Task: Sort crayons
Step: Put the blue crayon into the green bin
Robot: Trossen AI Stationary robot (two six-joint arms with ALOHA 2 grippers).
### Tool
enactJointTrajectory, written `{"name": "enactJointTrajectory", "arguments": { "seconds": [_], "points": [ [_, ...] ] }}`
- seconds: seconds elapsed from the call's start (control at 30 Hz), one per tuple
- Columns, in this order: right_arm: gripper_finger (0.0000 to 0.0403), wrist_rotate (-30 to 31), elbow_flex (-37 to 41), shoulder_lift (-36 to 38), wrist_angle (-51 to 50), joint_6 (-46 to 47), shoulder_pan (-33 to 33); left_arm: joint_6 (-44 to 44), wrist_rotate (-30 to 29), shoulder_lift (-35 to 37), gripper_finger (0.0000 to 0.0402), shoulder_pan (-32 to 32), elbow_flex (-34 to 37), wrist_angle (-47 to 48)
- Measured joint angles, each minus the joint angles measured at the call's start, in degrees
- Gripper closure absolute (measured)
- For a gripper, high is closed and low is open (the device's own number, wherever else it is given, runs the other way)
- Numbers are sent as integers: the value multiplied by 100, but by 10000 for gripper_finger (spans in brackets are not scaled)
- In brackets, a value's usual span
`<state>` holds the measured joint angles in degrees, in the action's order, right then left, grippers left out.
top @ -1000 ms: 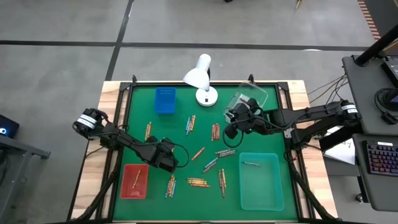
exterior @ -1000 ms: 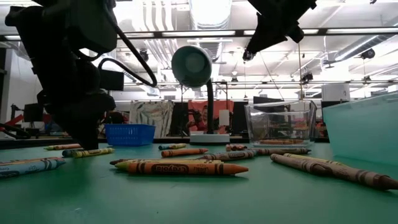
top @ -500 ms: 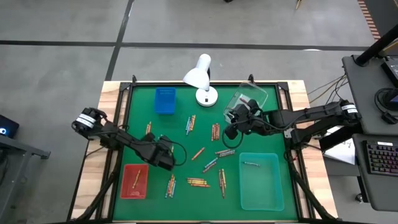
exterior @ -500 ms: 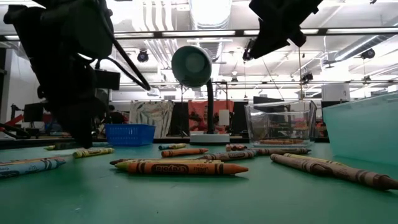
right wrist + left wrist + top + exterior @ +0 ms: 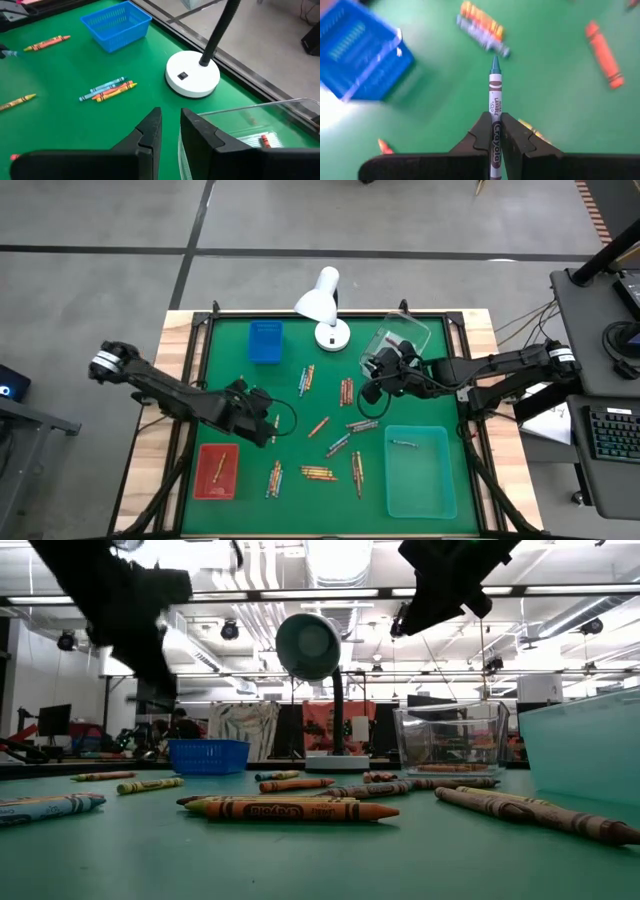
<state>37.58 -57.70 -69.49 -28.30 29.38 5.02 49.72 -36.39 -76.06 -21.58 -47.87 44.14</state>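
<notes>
Top-down: green mat w/ crayons scattered mostly around the middle. Blue basket at the far left, white lamp next to it, clear container far right. Red tray near left, teal bin near right w/ one crayon inside. Left gripper sits just above the red tray, right gripper by the clear container.

We count four containers on the green mat: one blue mesh basket, one red tray, one pale teal translucent bin and one clear plastic box. One white desk lamp stands there. Two dark arms reach in.
</notes>
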Motion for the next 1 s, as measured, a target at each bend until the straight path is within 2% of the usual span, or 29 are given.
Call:
{"name": "enactJointTrajectory", "arguments": {
  "seconds": [0.17, 0.3, 0.47, 0.6, 0.7, 0.8, 1.0],
  "points": [
    [344, -2, 142, 0, 390, -183, 0, -856, -65, 885, 401, -39, 158, -637],
    [341, -15, 315, 0, 752, -347, 0, -1673, -64, 1598, 401, -57, 558, -1773],
    [340, -20, 458, 0, 1232, -536, 0, -2924, 144, 2220, 401, -59, 1358, -3960],
    [344, -299, 604, 0, 2033, -967, 7, -3820, 184, 2340, 401, -52, 1991, -5943],
    [346, -860, 876, 0, 3150, -1524, 11, -4450, 181, 2242, 402, -39, 2346, -7351],
    [346, -1551, 1268, -55, 4769, -2092, 11, -4988, 180, 2036, 402, -33, 2568, -8497],
    [346, -2799, 1640, -782, 7722, -2892, 11, -5794, 350, 1357, 402, -26, 2608, -10088]
  ]
}}
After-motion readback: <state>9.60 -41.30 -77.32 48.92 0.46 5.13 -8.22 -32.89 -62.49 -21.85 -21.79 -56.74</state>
